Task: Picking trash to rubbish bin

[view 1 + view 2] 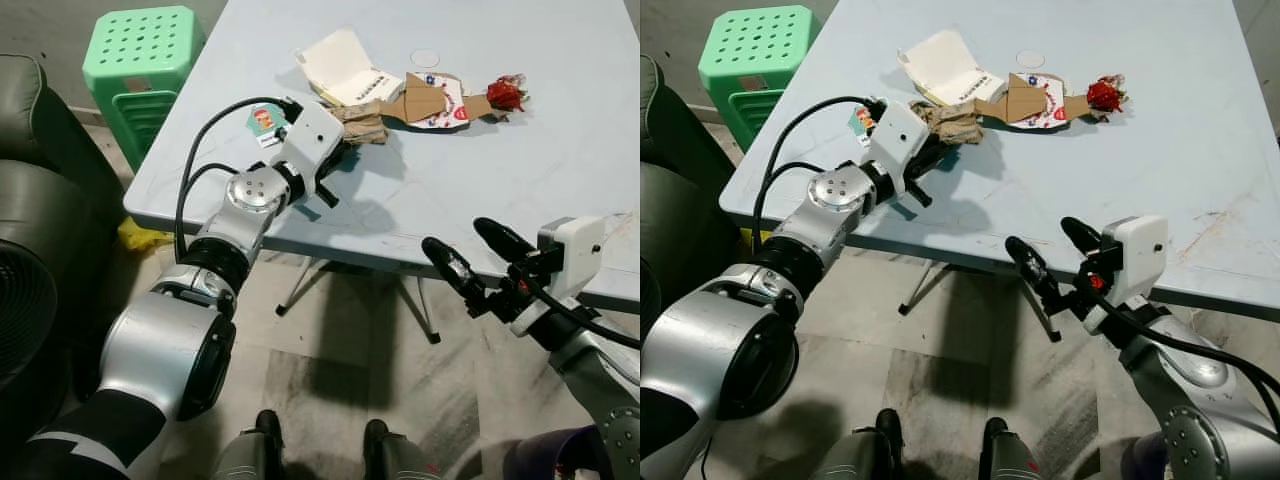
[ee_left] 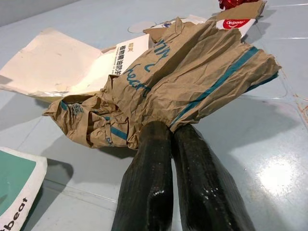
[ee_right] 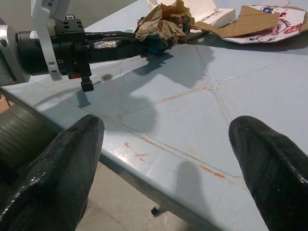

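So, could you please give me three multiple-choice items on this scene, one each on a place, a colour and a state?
1. Where is the paper bag?
A. on the table
B. on the floor
C. on the stool

2. What colour is the stool?
A. red
B. green
C. black

3. How is the right hand?
A. shut on a box
B. shut on nothing
C. open

Answers:
1. A, the bag lies on the table, pinched by the left hand.
2. B, its perforated top is green.
3. C, its fingers stand wide apart at the table's edge.
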